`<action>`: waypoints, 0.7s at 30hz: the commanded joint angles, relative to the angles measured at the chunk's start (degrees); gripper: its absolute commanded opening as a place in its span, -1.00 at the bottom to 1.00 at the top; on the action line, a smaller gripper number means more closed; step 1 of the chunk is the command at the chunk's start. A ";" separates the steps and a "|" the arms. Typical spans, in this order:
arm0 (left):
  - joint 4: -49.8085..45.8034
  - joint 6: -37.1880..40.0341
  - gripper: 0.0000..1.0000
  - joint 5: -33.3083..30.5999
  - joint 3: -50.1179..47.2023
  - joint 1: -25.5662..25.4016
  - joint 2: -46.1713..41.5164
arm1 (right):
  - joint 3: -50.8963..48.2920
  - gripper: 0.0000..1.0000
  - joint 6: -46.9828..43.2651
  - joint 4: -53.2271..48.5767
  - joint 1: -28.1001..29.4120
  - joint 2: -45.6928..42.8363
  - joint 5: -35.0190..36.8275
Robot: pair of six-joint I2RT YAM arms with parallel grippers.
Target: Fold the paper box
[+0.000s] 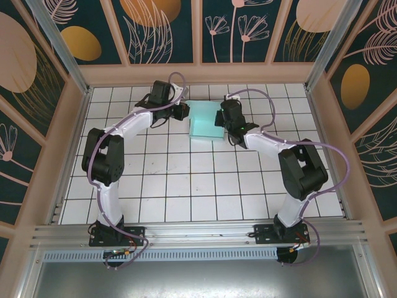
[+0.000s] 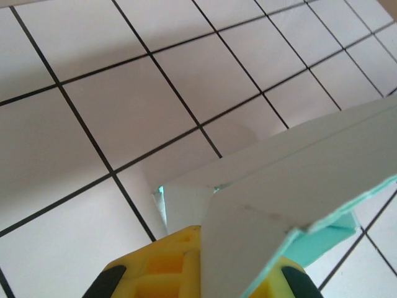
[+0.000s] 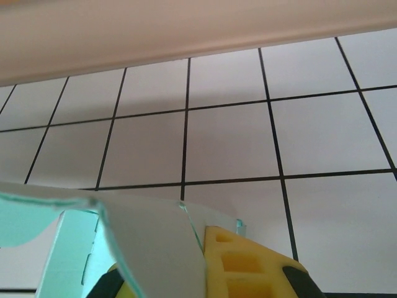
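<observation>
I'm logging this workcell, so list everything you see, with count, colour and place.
paper box: one, mint green, far centre of the table, between the grippers
table: one, white tiles with black lines, under everything
wall panels: several, dark teal with peach plant motifs, around the table
rail: one, silver, near edge, under the arm bases
left arm, right arm: two, white and black, purple cables, reaching to the box
left gripper, right gripper: two, yellow and black, each shut on a box edge

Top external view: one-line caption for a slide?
Both arms reach across the tiled table, left gripper and right gripper shut on opposite sides of the mint paper box.
</observation>
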 commanded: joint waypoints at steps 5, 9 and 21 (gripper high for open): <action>11.90 -9.56 -1.00 -5.10 -5.12 -0.23 -2.76 | -2.09 -1.00 5.98 9.35 1.55 1.50 10.23; 12.66 -10.15 -1.00 -6.47 -4.90 -0.68 -0.93 | -4.86 -1.00 6.02 13.74 2.18 1.75 11.94; 28.77 -10.85 -1.00 -11.36 -15.43 -2.21 -3.15 | -12.40 -1.00 7.29 23.43 2.35 1.97 12.50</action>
